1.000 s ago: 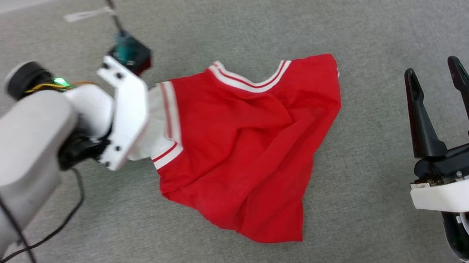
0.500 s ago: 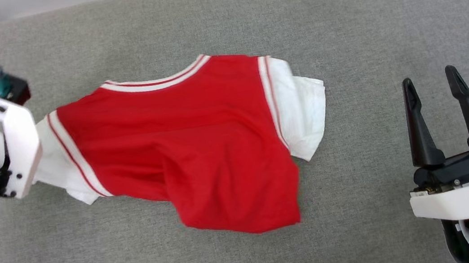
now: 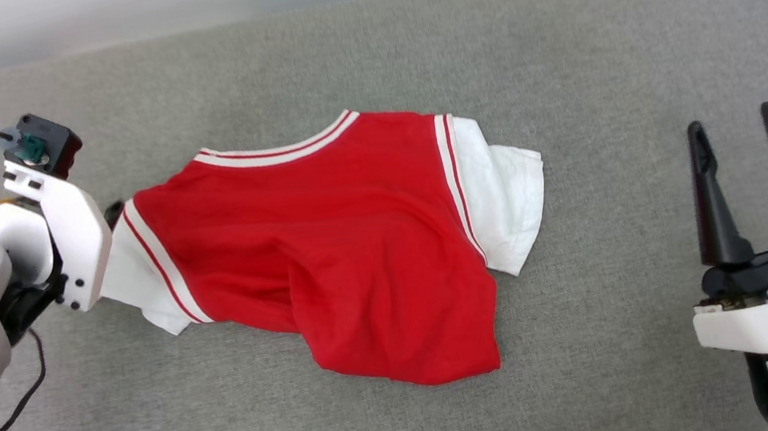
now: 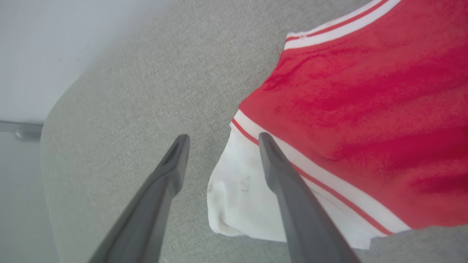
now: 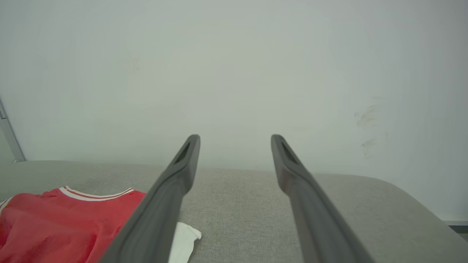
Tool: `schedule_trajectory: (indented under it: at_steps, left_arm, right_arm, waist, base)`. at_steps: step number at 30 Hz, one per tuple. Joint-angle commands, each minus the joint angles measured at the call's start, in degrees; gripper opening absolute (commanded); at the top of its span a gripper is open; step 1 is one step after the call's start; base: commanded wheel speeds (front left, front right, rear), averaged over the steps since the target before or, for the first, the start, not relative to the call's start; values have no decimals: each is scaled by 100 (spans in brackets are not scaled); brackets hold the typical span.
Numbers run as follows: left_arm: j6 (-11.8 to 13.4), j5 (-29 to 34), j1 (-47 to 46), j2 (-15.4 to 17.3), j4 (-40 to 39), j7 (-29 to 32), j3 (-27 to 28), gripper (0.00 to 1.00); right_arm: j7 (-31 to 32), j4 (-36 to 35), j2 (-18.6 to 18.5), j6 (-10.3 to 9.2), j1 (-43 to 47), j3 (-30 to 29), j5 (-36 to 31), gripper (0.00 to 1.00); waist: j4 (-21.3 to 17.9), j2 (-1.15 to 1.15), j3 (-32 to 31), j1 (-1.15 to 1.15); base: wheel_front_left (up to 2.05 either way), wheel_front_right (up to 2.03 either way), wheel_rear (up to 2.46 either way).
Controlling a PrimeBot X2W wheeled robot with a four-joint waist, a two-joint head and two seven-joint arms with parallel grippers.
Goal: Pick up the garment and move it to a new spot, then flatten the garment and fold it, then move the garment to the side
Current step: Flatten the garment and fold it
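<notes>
Now, garment: the red T-shirt (image 3: 329, 252) is seen lying on the grey fabric surface (image 3: 553, 37). It is spread sideways but not smoothed.
Neckline: the striped neckline (image 3: 276, 153) is turned toward the far edge of the surface, and the red body is bunched into soft folds toward the near side.
Right-hand sleeve: one white sleeve (image 3: 512, 199) is laid out toward the robot's right, with its striped seam just inside it.
Left-hand sleeve: the other white sleeve (image 4: 237, 197) is found at the shirt's opposite end, rumpled and resting on the surface.
Left gripper: the left gripper (image 4: 223, 137) is shown with its jaws spread apart and nothing clamped. The rumpled sleeve is lying partly between the two fingers. One finger (image 4: 289, 197) is seen across the sleeve's striped seam, the other over bare grey fabric. Whether the cloth is touched cannot be told.
Left arm, head view: the white wrist bracket (image 3: 71, 234) is placed just beside the shirt's left end, and most of the fingers are hidden behind it.
Right gripper: the right gripper (image 3: 732, 118) is held with its jaws wide apart and empty. It is well apart from the shirt, with its fingers pointed toward the far edge.
Background: a pale wall (image 5: 234, 54) is seen beyond the surface.
</notes>
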Motion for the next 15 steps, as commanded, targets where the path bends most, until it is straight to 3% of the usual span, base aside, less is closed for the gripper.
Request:
schedule_trajectory:
  at_steps: [1, 4, 8, 15]
  left_arm:
    - [53, 122, -26, -15, -68, -434, 44, 100]
    - [259, 295, 160, -12, -267, -1300, 140, 100]
    - [767, 333, 462, 20, -678, -2299, 389, 100]
    - [1927, 352, 1305, 245, -1798, -2852, 890, 100]
  right_arm:
    - [-10, -32, 15, -2, -70, -67, -73, 100]
    - [-10, -49, -111, -2, -182, -192, -131, 100]
    - [-10, 66, -427, -2, -485, -234, -146, 100]
    - [-10, 470, -1170, -2, -1227, 79, -3, 100]
  waist:
    - [68, 0, -223, 0]
    - [146, 0, -402, 0]
    - [256, 0, -559, 0]
    - [398, 0, -660, 0]
  base:
    - [0, 0, 0]
    - [0, 0, 0]
    - [0, 0, 0]
    - [0, 0, 0]
